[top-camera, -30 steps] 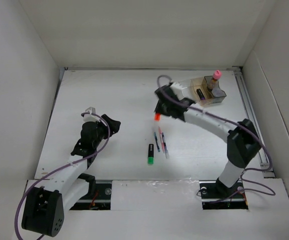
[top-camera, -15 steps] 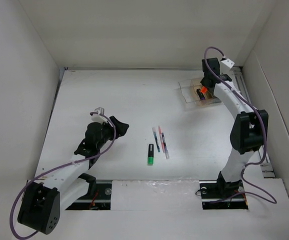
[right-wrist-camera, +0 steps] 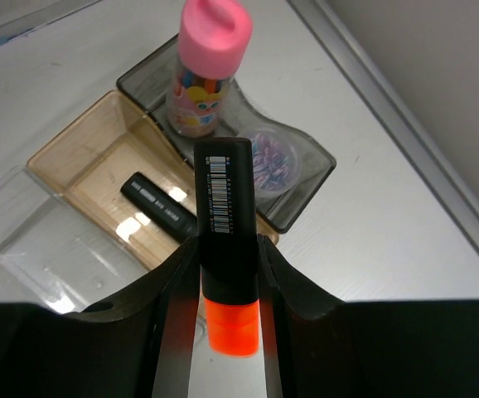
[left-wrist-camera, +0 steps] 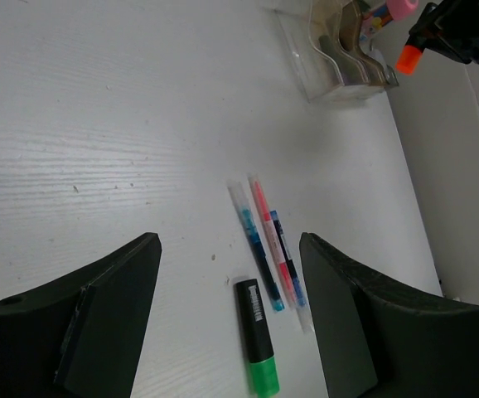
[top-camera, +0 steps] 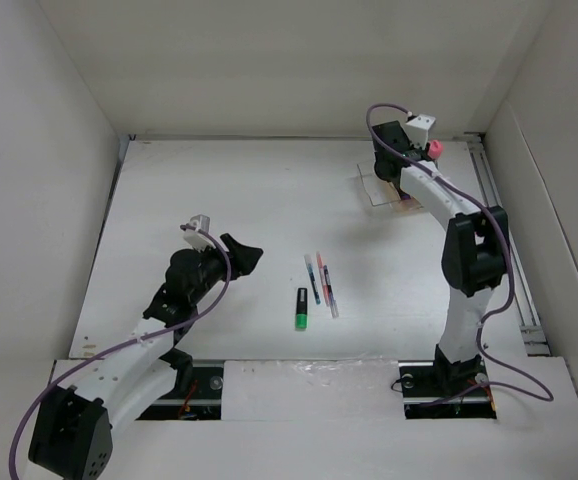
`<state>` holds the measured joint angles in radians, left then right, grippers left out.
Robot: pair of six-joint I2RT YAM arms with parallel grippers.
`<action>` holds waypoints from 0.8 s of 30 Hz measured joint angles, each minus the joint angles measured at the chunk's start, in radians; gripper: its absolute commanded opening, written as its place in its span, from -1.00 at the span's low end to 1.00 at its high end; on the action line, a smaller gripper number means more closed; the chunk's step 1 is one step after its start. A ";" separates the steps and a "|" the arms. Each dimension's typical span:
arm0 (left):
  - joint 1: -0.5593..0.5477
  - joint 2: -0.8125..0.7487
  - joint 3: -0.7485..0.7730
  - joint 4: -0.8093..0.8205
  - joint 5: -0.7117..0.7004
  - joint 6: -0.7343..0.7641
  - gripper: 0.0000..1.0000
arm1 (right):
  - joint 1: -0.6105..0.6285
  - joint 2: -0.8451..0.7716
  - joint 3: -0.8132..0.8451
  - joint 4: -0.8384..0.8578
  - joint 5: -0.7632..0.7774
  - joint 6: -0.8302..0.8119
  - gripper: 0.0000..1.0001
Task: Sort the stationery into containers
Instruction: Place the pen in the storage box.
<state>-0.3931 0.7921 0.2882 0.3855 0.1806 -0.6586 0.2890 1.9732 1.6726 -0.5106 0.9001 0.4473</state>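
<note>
The right fingers [right-wrist-camera: 165, 348] are clenched on the orange highlighter [right-wrist-camera: 225, 215], gripping its black barrel near the cap so that the orange end points down and the long bare end points up. That grip probably lets the orange end go in first. The arm holds it above the organiser [right-wrist-camera: 32, 253], at the upper right of the top view. In the wrist view it lies over the edge where the amber compartment [right-wrist-camera: 90, 153] meets the dark compartment [right-wrist-camera: 306, 186]. A black highlighter [right-wrist-camera: 158, 207] already lies flat in the amber compartment, so this one most likely belongs beside it, like with like. The dark compartment holds the small things, the pink-capped bottle [right-wrist-camera: 209, 75] standing upright and the round jar [right-wrist-camera: 274, 162] next to it. The clear compartment at the lower left of that view looks bare. The left fingers [left-wrist-camera: 111, 315] are spread apart with nothing between them, hovering over the worktop [left-wrist-camera: 99, 124] and aimed at the unsorted items. These are the green highlighter [left-wrist-camera: 256, 336] and the three pens [left-wrist-camera: 266, 249], lying side by side near the middle of the top view, well apart from the organiser. That arm seems poised to take one of them.
</note>
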 measured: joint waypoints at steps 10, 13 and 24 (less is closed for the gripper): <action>0.000 0.013 0.000 -0.003 0.007 0.000 0.30 | -0.006 0.109 0.038 0.037 0.120 -0.065 -0.72; 0.000 0.013 0.000 -0.003 0.008 0.000 0.30 | 0.001 0.130 0.041 0.051 0.137 -0.086 -0.70; 0.000 0.013 0.000 -0.026 0.006 0.004 0.30 | 0.021 0.155 0.072 0.082 0.188 -0.116 -0.41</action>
<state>-0.3935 0.8051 0.2882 0.3599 0.1871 -0.6548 0.3096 2.1284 1.7451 -0.4286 1.0882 0.3317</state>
